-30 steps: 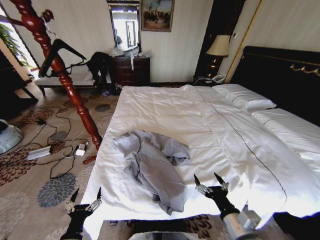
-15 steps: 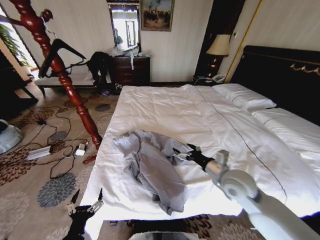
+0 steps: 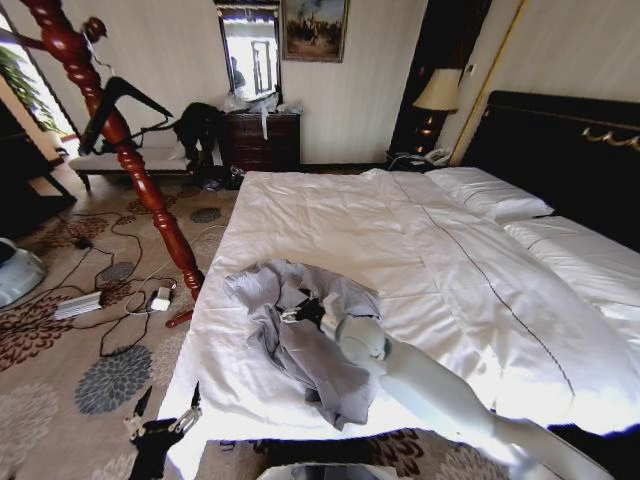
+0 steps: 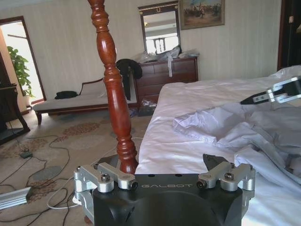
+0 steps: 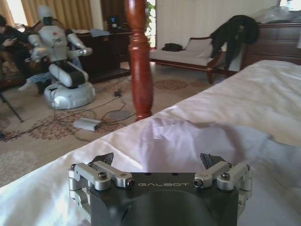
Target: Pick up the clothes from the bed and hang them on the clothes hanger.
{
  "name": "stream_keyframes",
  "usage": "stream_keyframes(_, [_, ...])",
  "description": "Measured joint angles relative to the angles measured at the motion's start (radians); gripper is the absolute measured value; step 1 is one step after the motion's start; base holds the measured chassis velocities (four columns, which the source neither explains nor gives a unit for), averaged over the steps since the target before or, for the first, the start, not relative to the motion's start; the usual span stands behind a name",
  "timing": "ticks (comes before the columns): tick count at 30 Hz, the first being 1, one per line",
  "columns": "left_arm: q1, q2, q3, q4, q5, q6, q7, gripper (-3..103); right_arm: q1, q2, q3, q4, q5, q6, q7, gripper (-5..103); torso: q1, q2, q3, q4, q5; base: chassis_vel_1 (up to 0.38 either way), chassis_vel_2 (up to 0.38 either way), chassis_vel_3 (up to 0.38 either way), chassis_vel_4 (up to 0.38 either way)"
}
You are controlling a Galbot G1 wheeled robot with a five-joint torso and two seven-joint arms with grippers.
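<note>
step: reach-to-grasp, pick not made yet, I judge.
clothes: grey jacket (image 3: pixel 305 330) crumpled on the bed (image 3: pixel 440 260) near its foot-side edge, flat on the white duvet, nothing lifted.
right gripper (image 3: pixel 303 310): I've got it stretched over the jacket's middle, fingers spread wide, tips at or just above the fabric; contact I can't confirm.
left gripper (image 3: pixel 160 425): parked low by the bed corner, fingers wide apart, holding nothing.
clothes hanger (image 3: pixel 118 105): black, hanging on the red coat stand (image 3: pixel 130 160), well apart from the jacket.
next: I'd want the right down into a fold near the collar, then pinch; thin fabric may slip or bunch.
</note>
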Motion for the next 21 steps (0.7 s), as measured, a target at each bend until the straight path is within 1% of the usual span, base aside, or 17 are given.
stream_keyframes(2, [0.021, -0.004, -0.015, 0.013, -0.004, -0.023, 0.003, 100, 0.032, 0.038, -0.049, -0.029, -0.019, 0.000, -0.004, 100, 0.000, 0.000, 0.000, -0.0001, -0.0001, 0.000, 0.000, 0.000, 0.000])
stream_keyframes(3, [0.021, -0.004, -0.015, 0.013, -0.004, -0.023, 0.003, 100, 0.032, 0.038, -0.049, -0.029, -0.019, 0.000, -0.004, 100, 0.000, 0.000, 0.000, -0.0001, -0.0001, 0.000, 0.000, 0.000, 0.000])
stream_keyframes(6, [0.061, -0.005, -0.026, 0.041, -0.004, -0.079, 0.007, 100, 0.085, 0.105, -0.150, -0.092, -0.051, 0.000, -0.014, 100, 0.000, 0.000, 0.000, -0.0001, -0.0001, 0.000, 0.000, 0.000, 0.000])
stream_keyframes(7, [0.061, -0.005, -0.026, 0.041, -0.004, -0.079, 0.007, 100, 0.085, 0.105, -0.150, -0.092, -0.051, 0.000, -0.014, 100, 0.000, 0.000, 0.000, -0.0001, -0.0001, 0.000, 0.000, 0.000, 0.000])
stream_keyframes(11, [0.066, -0.011, -0.002, 0.047, 0.003, -0.097, 0.004, 100, 0.104, 0.161, -0.199, -0.225, -0.120, 0.017, -0.020, 100, 0.000, 0.000, 0.000, -0.0005, 0.0001, 0.000, 0.000, 0.000, 0.000])
stream_keyframes(12, [0.066, -0.011, -0.002, 0.047, 0.003, -0.097, 0.004, 100, 0.104, 0.161, -0.199, -0.225, -0.120, 0.017, -0.020, 100, 0.000, 0.000, 0.000, -0.0005, 0.0001, 0.000, 0.000, 0.000, 0.000])
stream_keyframes(14, [0.064, -0.011, 0.014, 0.045, 0.009, -0.100, 0.003, 100, 0.112, 0.175, -0.202, -0.288, -0.142, 0.016, 0.000, 100, 0.000, 0.000, 0.000, -0.0005, 0.0004, 0.000, 0.000, 0.000, 0.000])
stream_keyframes(15, [0.062, -0.010, 0.022, 0.044, 0.014, -0.101, 0.002, 100, 0.120, 0.179, -0.202, -0.307, -0.145, -0.007, 0.029, 100, 0.000, 0.000, 0.000, -0.0006, 0.0002, 0.000, 0.000, 0.000, 0.000])
stream_keyframes(17, [0.058, -0.007, 0.033, 0.051, 0.023, -0.107, 0.000, 100, 0.137, 0.185, -0.202, -0.305, -0.109, -0.112, 0.108, 100, 0.000, 0.000, 0.000, -0.0006, 0.0003, 0.000, 0.000, 0.000, 0.000])
stream_keyframes(18, [0.058, -0.007, 0.033, 0.051, 0.023, -0.107, 0.000, 100, 0.137, 0.185, -0.202, -0.305, -0.109, -0.112, 0.108, 100, 0.000, 0.000, 0.000, -0.0006, 0.0003, 0.000, 0.000, 0.000, 0.000])
stream_keyframes(19, [0.055, -0.006, 0.038, 0.060, 0.028, -0.111, 0.000, 100, 0.147, 0.187, -0.203, -0.300, -0.087, -0.162, 0.138, 100, 0.000, 0.000, 0.000, -0.0005, 0.0003, 0.000, 0.000, 0.000, 0.000])
stream_keyframes(21, [0.049, -0.004, 0.043, 0.074, 0.030, -0.118, -0.003, 100, 0.160, 0.191, -0.221, -0.316, -0.092, -0.199, 0.155, 100, 0.000, 0.000, 0.000, -0.0004, 0.0002, 0.000, 0.000, 0.000, 0.000])
